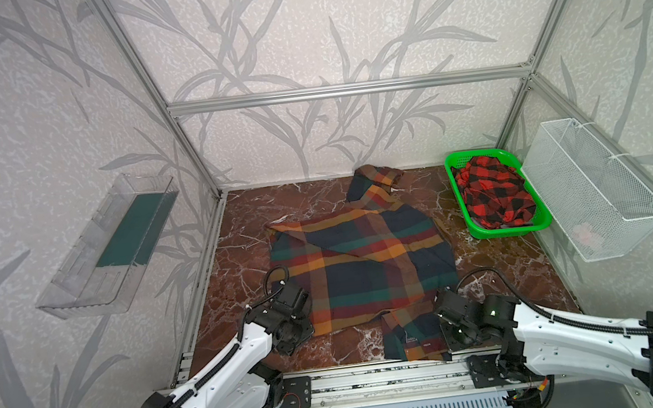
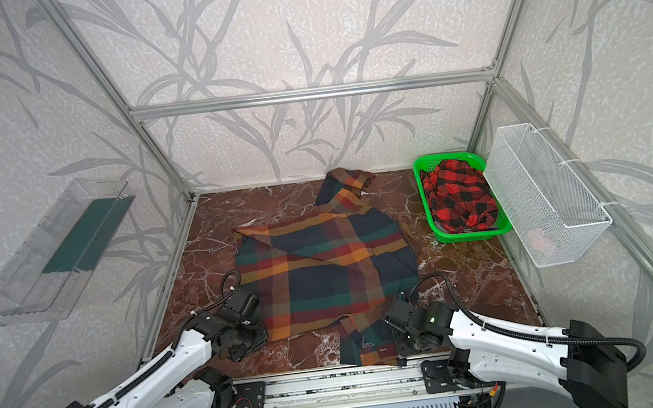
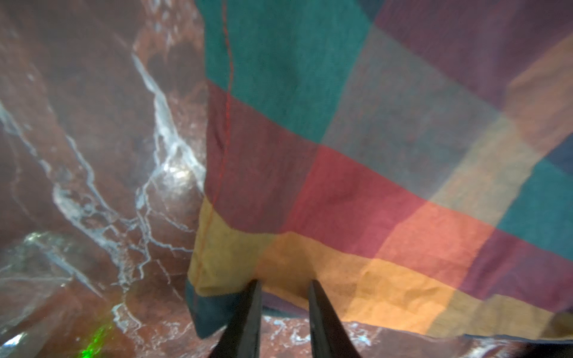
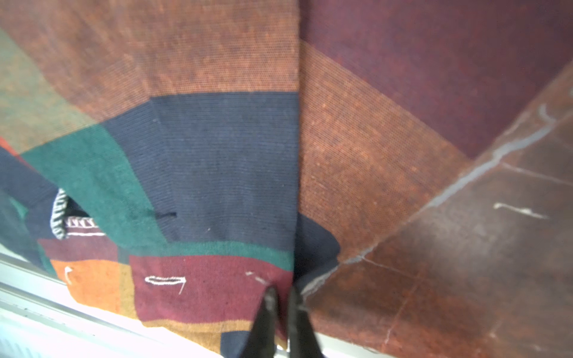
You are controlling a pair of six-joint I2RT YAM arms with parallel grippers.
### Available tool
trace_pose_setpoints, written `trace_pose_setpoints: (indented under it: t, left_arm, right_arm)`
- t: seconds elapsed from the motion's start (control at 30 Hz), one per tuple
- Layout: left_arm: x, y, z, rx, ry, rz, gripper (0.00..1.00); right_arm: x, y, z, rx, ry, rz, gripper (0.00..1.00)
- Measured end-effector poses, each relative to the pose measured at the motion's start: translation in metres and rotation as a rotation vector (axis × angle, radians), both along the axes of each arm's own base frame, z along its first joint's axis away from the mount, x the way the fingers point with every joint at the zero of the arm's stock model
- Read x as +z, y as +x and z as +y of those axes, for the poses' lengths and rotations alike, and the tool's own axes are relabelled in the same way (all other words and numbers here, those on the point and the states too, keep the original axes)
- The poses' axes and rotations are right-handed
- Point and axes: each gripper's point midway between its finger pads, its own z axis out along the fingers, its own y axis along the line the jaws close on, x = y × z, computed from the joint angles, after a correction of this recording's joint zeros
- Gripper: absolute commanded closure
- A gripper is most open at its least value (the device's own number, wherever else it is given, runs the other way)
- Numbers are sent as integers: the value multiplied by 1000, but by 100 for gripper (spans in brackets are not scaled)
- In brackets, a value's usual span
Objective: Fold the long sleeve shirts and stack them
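Marble tabletop (image 1: 237, 240): multicolour plaid shirt (image 1: 365, 263) spread mid-table, one sleeve trailing toward back wall, labelled flap lying at front edge. Green basket (image 1: 458, 198) at back right holds red-and-black check shirt (image 1: 495, 194), crumpled, not yet folded. Left gripper (image 3: 284, 282) at near-left hem corner, jaws part apart, hem at tips; pinched or not, cannot tell. Right gripper (image 4: 282, 288) closed on edge of labelled flap. Step, as I judge it: taking hold of first shirt for fold. Next move likely needs both grips sure, then even lift so thin cloth neither slips nor bunches.
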Motion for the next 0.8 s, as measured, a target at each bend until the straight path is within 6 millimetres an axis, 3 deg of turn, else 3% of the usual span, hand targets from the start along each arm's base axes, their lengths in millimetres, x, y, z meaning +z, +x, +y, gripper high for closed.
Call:
trace_pose_setpoints:
  t: [0.13,0.27,0.43,0.67,0.8]
  left_arm:
    - [-1,1,-4,-12,-3,-4,76]
    - [-1,2,-7,-20,-5,-8,84]
    - [-2,1,-10,-21,-10,-11,100]
    - [-2,1,-11,-24,-30,-38,100]
    - [0,-3,-10,-27,-42,-38,100]
  right_arm:
    - [6,0,0,18,-2,-5,100]
    - [25,7,5,41,8,-42,100]
    - [64,21,12,67,50,-139,100]
    - [110,36,13,90,76,-261,100]
    - [157,53,15,109,109,-403,100]
